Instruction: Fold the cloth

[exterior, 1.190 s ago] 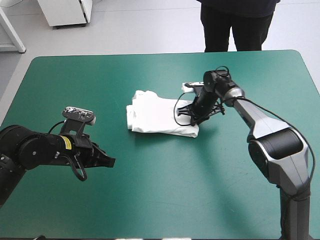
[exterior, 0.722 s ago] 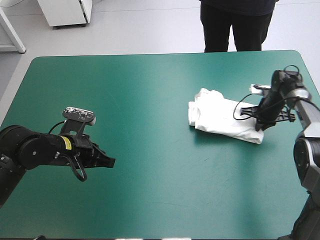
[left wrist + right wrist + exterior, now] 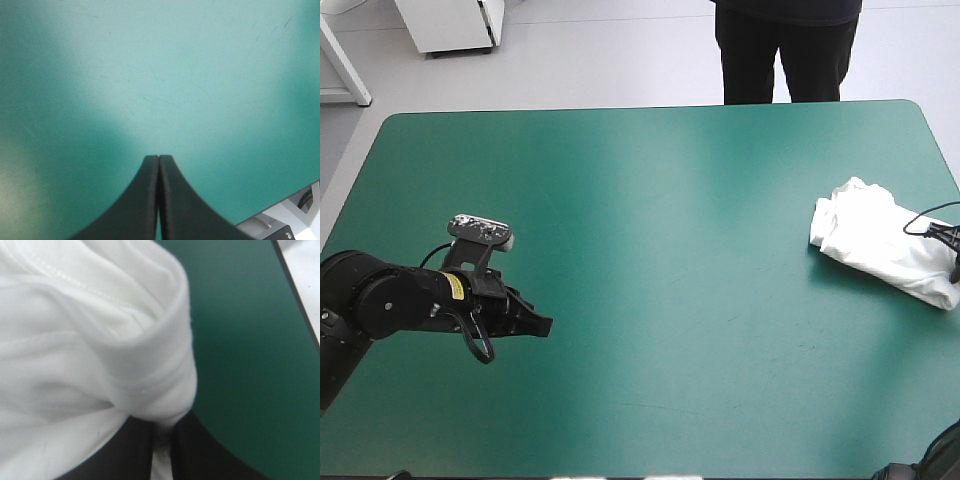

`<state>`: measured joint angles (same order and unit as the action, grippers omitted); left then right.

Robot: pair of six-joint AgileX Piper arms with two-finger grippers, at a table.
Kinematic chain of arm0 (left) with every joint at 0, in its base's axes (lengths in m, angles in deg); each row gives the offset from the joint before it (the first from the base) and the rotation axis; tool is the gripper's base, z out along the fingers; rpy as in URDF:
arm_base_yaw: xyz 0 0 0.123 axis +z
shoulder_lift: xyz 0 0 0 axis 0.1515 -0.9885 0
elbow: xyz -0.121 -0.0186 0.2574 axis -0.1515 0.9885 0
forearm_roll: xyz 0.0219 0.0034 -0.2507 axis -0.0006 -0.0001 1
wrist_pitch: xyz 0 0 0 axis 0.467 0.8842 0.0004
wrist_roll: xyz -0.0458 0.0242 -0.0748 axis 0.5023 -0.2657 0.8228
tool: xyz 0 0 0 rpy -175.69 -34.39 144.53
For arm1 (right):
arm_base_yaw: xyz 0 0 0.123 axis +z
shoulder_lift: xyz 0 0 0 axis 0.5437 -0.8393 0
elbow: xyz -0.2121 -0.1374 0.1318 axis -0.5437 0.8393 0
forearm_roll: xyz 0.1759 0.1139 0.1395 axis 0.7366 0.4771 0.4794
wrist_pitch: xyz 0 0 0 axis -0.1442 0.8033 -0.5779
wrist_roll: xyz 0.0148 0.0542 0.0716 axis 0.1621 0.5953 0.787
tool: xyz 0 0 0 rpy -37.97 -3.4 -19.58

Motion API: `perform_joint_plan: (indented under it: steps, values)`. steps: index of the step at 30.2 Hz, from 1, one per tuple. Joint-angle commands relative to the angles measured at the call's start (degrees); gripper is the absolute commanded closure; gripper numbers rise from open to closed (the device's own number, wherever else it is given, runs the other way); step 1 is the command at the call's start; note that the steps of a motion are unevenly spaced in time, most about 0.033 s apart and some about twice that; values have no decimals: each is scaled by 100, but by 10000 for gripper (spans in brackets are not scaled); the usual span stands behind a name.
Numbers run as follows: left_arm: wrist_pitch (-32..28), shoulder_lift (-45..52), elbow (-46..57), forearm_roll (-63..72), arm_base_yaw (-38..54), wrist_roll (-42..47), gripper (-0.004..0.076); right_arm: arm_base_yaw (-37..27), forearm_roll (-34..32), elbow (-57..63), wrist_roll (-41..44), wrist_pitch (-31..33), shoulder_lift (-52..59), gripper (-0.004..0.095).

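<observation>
T-shirt [image 3: 875, 240]: folded bundle lay at the table's [image 3: 650, 250] right edge | right pincer [image 3: 162, 432]: clenched on its fabric | left pincer [image 3: 158, 160]: clenched on nothing, above bare table near the left edge

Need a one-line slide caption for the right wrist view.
Right gripper shut on the bundled white T-shirt, near the edge of the teal-green table.

No legible text or numbers

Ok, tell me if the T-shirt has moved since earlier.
Yes: the T-shirt went from mid-table to the table's right edge, held by the right gripper.
</observation>
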<state>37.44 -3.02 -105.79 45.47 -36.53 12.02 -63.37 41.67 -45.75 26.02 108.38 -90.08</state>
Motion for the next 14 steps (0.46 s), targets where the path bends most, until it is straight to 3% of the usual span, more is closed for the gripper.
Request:
perform_joint_plan:
  steps: [1, 4, 10, 11, 14]
  values:
    - [146, 89, -132, 134, 3, -3, 746, -40, 94, -121, 0, 93, 353, 922]
    - [146, 89, -132, 134, 3, -3, 746, -44, 339, -121, -81, 185, 353, 819]
    - [146, 89, -132, 124, 3, -3, 746, -54, 483, -121, -41, 185, 622, 397]
    - [146, 89, -132, 124, 3, -3, 746, -66, 483, -121, 0, 185, 716, 355]
    - [146, 89, -132, 124, 3, -3, 746, -156, 634, -121, 70, 185, 967, 350]
